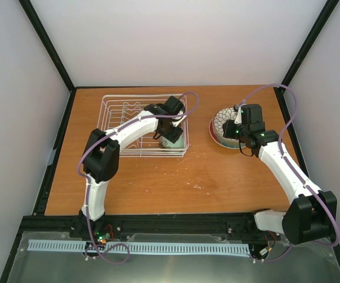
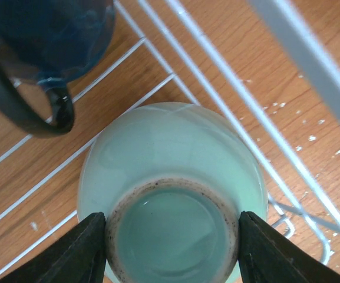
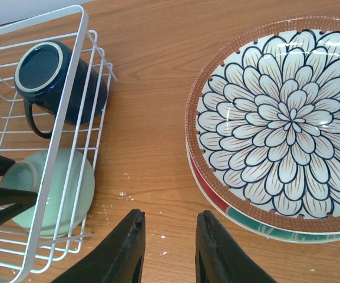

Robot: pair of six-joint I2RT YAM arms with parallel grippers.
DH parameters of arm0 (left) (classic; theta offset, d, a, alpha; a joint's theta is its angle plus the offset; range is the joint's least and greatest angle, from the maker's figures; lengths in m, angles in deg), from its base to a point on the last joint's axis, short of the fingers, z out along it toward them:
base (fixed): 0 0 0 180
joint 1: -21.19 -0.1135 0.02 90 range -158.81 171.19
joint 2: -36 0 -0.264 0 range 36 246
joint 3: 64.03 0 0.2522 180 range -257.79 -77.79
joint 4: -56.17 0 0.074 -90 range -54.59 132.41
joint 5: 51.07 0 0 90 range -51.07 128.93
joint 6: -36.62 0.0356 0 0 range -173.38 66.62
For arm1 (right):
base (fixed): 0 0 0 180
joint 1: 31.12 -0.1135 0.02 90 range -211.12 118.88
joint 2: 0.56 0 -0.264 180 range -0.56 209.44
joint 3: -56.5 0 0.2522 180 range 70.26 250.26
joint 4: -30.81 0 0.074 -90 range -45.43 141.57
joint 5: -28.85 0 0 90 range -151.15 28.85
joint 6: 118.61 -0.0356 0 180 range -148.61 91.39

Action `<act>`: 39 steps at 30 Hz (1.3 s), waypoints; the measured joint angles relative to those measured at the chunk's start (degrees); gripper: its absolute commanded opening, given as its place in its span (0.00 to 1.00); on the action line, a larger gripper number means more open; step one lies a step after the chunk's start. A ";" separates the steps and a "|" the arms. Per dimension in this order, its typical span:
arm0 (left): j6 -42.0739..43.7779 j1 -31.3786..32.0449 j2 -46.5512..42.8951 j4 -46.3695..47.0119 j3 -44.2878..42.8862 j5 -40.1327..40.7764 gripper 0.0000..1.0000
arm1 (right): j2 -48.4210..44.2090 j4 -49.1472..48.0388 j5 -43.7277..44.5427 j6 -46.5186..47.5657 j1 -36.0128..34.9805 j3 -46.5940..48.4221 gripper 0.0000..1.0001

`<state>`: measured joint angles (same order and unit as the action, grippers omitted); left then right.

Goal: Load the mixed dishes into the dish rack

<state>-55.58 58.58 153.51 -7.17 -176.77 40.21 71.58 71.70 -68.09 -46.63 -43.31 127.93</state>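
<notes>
Left arm is reaching into the dish rack [image 1: 114, 109], which sits on the far left part of the wooden table [image 1: 158, 183]. The left gripper [image 2: 172, 247] has its jaws clamped on the mint-green bowl [image 2: 172, 177]. The bowl is upside down, foot ring facing up, and the two black fingers [image 2: 81, 250] press against that ring from either side. The bowl is down in the near right corner of the rack, with the wire floor and the raised rim around it. The dark blue mug [image 3: 55, 76] is in the rack too, just beside the bowl, with its base showing and its handle pointing toward the bowl. I can't tell if they actually touch. Over on the right side of the table, well apart from the rack, the white petal-pattern bowl [image 3: 281, 118] sits right way up on a stack, and the rim of the red plate [image 3: 214, 200] peeks out underneath it. The right gripper [image 3: 170, 247] hangs over that stack. Its jaws are a bit apart with nothing between them, so it's open and empty.
</notes>
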 measured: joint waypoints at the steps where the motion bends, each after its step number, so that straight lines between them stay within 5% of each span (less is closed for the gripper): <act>1: -0.02 0.52 0.22 0.35 -0.13 -0.02 0.02 | -0.02 0.09 0.02 0.00 0.00 0.00 0.24; 10: -0.09 1.36 0.35 0.76 -0.17 0.63 0.39 | -1.11 0.55 0.09 0.00 0.50 -0.81 0.25; 14: -0.35 1.36 0.33 0.76 -0.17 0.94 0.46 | -1.27 0.63 0.59 0.00 0.68 -0.85 0.27; 17: -0.74 1.36 0.17 0.74 -0.11 1.36 0.73 | -1.62 1.09 1.31 0.00 0.76 -0.85 0.28; 21: -1.62 1.46 -0.76 0.57 0.85 1.99 0.87 | -2.25 1.73 2.38 0.00 0.96 -0.85 0.28; 33: -3.39 1.57 -10.62 0.24 1.73 6.58 0.95 | -3.50 4.61 6.97 -0.44 2.45 -0.96 0.28; 39: -4.04 1.57 -20.35 3.32 2.69 6.88 0.98 | -1.79 5.75 4.94 -1.14 14.38 -2.21 0.28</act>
<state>-59.62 60.15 133.16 -3.85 -174.08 47.09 69.79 77.45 -63.15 -47.77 -28.92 125.72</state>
